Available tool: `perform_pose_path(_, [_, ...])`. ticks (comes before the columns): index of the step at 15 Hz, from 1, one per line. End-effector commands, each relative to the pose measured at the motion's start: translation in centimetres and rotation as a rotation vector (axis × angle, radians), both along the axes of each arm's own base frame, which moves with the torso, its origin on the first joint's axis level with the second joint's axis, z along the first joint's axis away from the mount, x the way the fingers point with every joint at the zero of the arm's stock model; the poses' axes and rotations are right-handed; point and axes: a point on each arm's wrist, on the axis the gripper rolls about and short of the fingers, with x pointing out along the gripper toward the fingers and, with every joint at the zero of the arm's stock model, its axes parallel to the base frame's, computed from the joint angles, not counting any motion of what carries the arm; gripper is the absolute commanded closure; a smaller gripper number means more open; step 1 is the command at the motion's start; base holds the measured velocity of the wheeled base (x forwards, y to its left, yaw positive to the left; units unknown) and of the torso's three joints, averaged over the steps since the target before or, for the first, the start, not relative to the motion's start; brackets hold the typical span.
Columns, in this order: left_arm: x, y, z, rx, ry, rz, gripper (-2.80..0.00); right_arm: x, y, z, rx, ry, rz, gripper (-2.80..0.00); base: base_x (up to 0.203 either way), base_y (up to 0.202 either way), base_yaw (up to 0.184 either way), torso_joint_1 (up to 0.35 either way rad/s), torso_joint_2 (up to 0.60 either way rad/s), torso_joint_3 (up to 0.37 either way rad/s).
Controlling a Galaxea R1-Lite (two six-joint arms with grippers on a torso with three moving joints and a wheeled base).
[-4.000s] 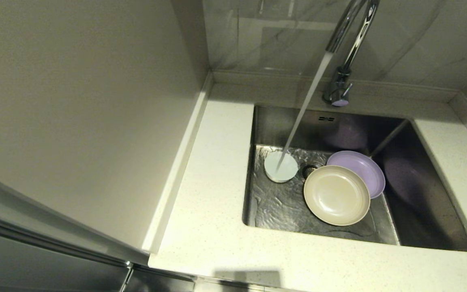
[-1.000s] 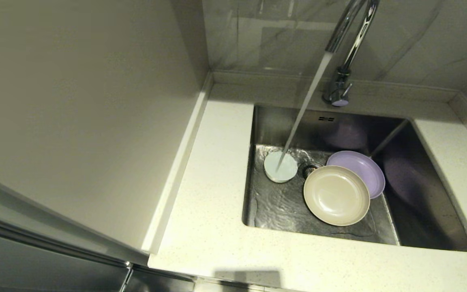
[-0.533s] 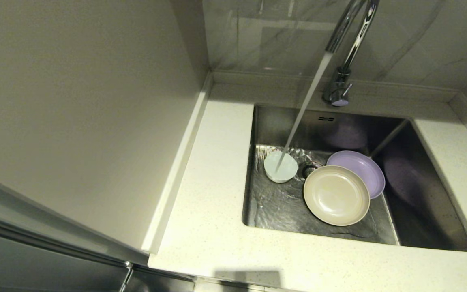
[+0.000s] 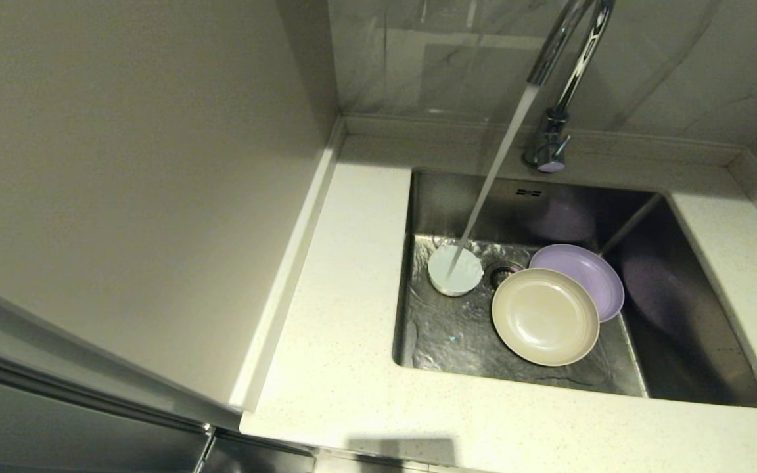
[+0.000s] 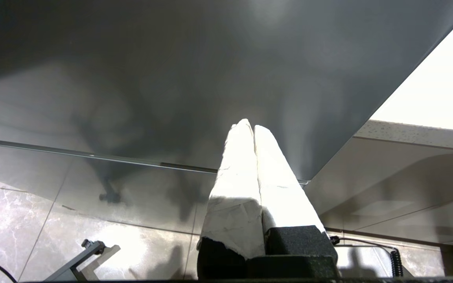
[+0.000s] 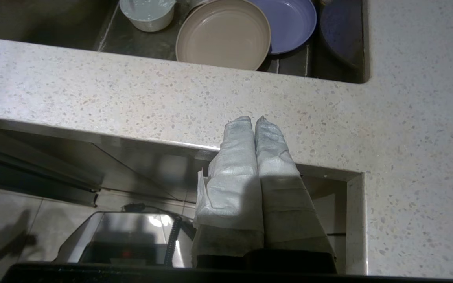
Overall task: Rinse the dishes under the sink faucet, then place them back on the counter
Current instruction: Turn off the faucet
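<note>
Three dishes lie in the steel sink: a small white bowl under the running stream, a beige plate and a lilac plate partly beneath it. The chrome faucet pours water onto the bowl. Neither gripper shows in the head view. My right gripper is shut and empty, hanging just in front of the counter's front edge; the bowl, beige plate and lilac plate lie beyond it. My left gripper is shut and empty, low beside a grey cabinet panel.
The speckled counter wraps the sink on the left, front and right, with a raised rim at the back. A tall beige wall panel stands close on the left. Grey marbled tile backs the faucet. Water ripples across the sink floor.
Only my right gripper and the water move, the water rippling over the sink floor. The dishes and my left arm hold the same places.
</note>
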Motion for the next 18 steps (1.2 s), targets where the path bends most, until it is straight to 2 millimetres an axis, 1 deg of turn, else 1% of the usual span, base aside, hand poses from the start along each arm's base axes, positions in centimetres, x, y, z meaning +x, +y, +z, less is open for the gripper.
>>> perform_pose_path(1, [0.0, 0.0, 0.0, -0.001, -0.002, 0.0, 0.0, -0.2, 0.0, 2.1, 0.001, -0.006, 0.017, 0.0, 0.0, 0.0, 0.0, 0.0, 0.0, 0.0])
perform_pose_path(3, [0.0, 0.0, 0.0, -0.001, -0.002, 0.0, 0.0, 0.0, 0.1, 4.3, 0.004, 0.002, 0.068, 0.0, 0.0, 0.0, 0.0, 0.0, 0.0, 0.0])
perform_pose_path(5, [0.0, 0.0, 0.0, -0.001, -0.002, 0.0, 0.0, 0.9, 0.2, 7.1, 0.007, 0.057, 0.102, 0.0, 0.0, 0.0, 0.0, 0.0, 0.0, 0.0])
perform_pose_path(7, [0.0, 0.0, 0.0, -0.001, -0.002, 0.0, 0.0, 2.8, 0.3, 10.8, -0.008, 0.158, 0.129, 0.0, 0.0, 0.0, 0.0, 0.0, 0.0, 0.0])
perform_pose_path(8, [0.0, 0.0, 0.0, -0.001, -0.002, 0.0, 0.0, 4.1, 0.3, 13.0, -0.014, 0.212, 0.137, 0.0, 0.0, 0.0, 0.0, 0.0, 0.0, 0.0])
perform_pose_path(9, [0.0, 0.0, 0.0, -0.001, -0.002, 0.0, 0.0, 5.9, 0.3, 15.3, -0.015, 0.266, 0.144, 0.0, 0.0, 0.0, 0.0, 0.0, 0.0, 0.0])
perform_pose_path(11, [0.0, 0.0, 0.0, -0.001, -0.002, 0.0, 0.0, 10.5, 0.4, 19.1, 0.006, 0.385, 0.148, 0.0, 0.0, 0.0, 0.0, 0.0, 0.0, 0.0])
perform_pose_path(13, [0.0, 0.0, 0.0, -0.001, -0.002, 0.0, 0.0, 16.5, 0.5, 22.0, 0.05, 0.471, 0.146, 0.0, 0.0, 0.0, 0.0, 0.0, 0.0, 0.0])
perform_pose_path(15, [0.0, 0.0, 0.0, -0.001, -0.002, 0.0, 0.0, 22.5, 0.6, 24.6, 0.086, 0.482, 0.159, 0.0, 0.0, 0.0, 0.0, 0.0, 0.0, 0.0])
perform_pose_path(17, [0.0, 0.0, 0.0, -0.001, -0.002, 0.0, 0.0, 28.0, 0.8, 25.8, 0.12, 0.477, 0.204, 0.0, 0.0, 0.0, 0.0, 0.0, 0.0, 0.0])
perform_pose_path(18, [0.0, 0.0, 0.0, -0.001, -0.002, 0.0, 0.0, 30.6, 0.9, 25.8, 0.134, 0.475, 0.229, 0.0, 0.0, 0.0, 0.0, 0.0, 0.0, 0.0])
